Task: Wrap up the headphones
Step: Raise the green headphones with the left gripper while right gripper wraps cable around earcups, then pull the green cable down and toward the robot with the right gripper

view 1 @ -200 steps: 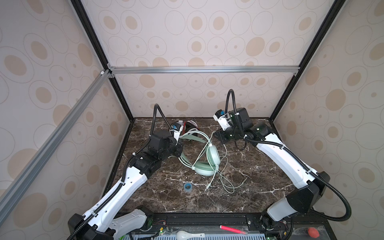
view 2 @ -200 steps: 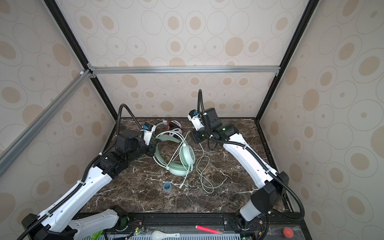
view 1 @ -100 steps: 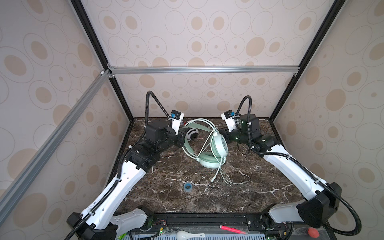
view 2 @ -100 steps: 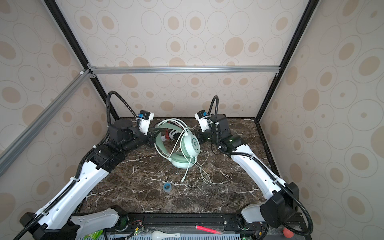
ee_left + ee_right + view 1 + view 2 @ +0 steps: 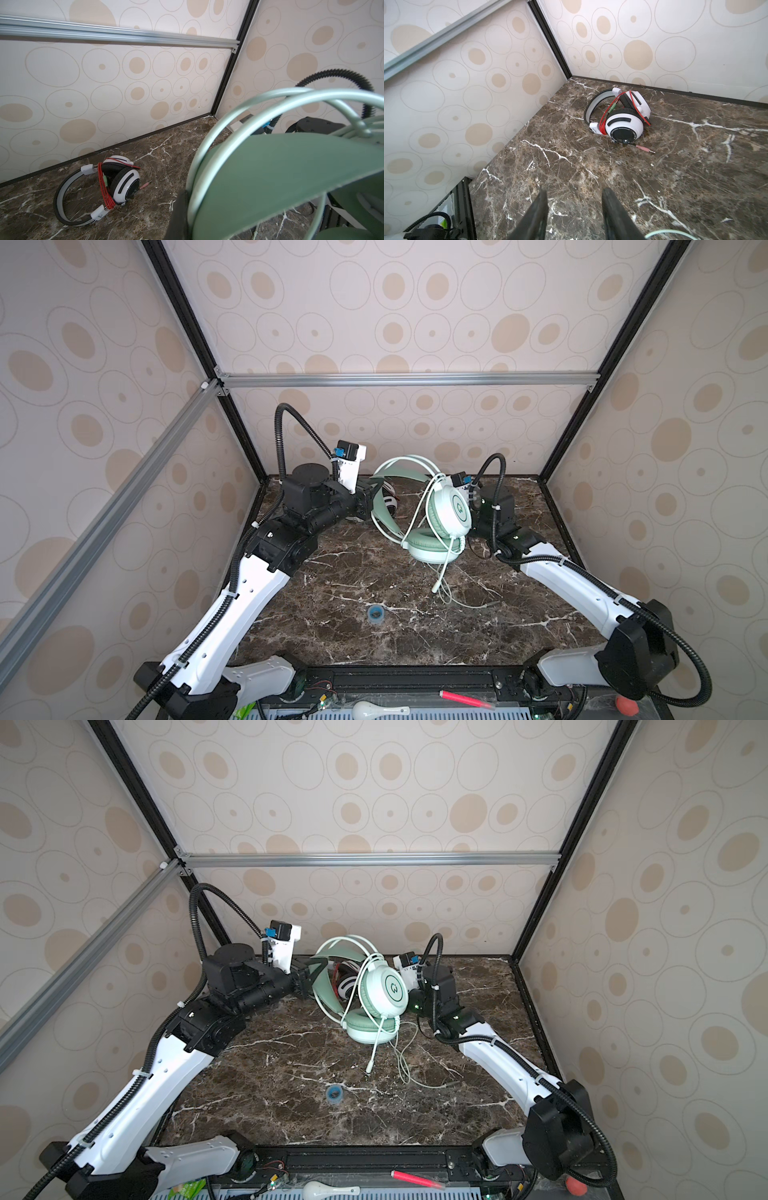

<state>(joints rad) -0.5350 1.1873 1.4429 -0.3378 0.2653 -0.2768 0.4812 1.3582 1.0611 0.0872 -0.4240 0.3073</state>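
We see the left gripper [image 5: 370,501] clamped on the inner band of the mint-green headphones [image 5: 454,509], at centre-far above the marble table [image 5: 353,580]. Both cups hang above the table. The pale cord [image 5: 417,515] trails nearward. The right gripper [image 5: 574,193], just right of them, has its jaws parted and empty. We note the white-and-black headphones [image 5: 623,122] by the far wall.

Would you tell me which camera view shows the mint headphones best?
Both top views do equally: the whole mint headphones show there, both cups included, gripped by the left tool. The left wrist view shows only their headband, close up and filling the lower right of the frame; the right wrist view shows only a loop of cord.
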